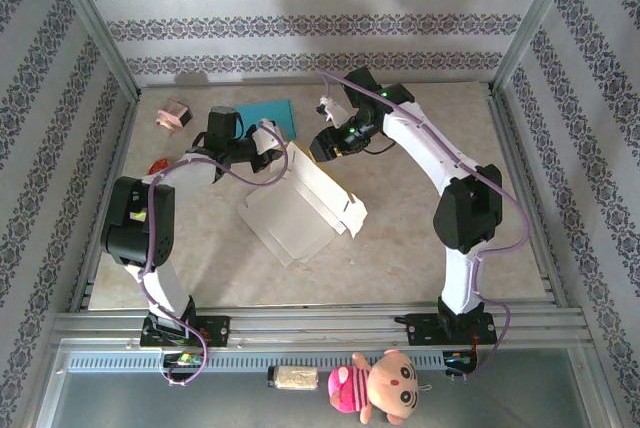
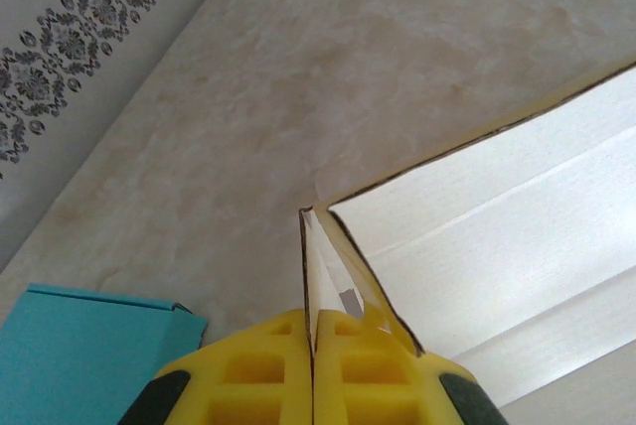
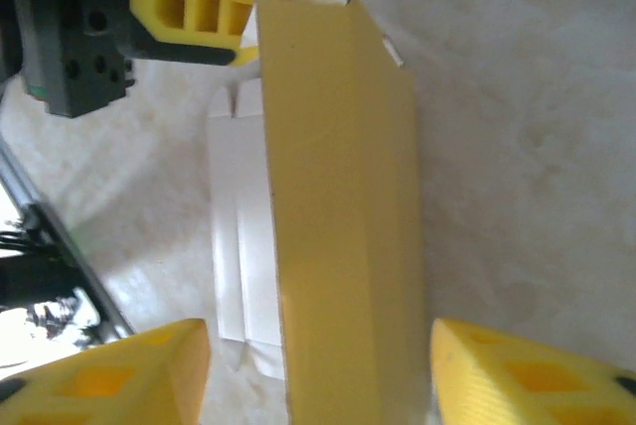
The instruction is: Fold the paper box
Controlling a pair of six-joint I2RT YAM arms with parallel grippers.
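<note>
Left end effector (image 2: 311, 351) is pinched tight on the top corner of the paper box (image 1: 300, 210), which sits half-raised mid-counter (image 1: 430, 238). Right end effector (image 3: 318, 380) straddles the raised panel, fingers apart, a gap either side.

White paper box (image 1: 300, 216) on a marbled beige counter (image 1: 430, 248); teal carton (image 1: 268, 113) at upper centre; walls (image 1: 300, 18) striped with grey floral bands.

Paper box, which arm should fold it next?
Probably right. The right tool is open, straddling a raised panel of the paper box. The left tool is shut on the box's corner, busy holding it.
</note>
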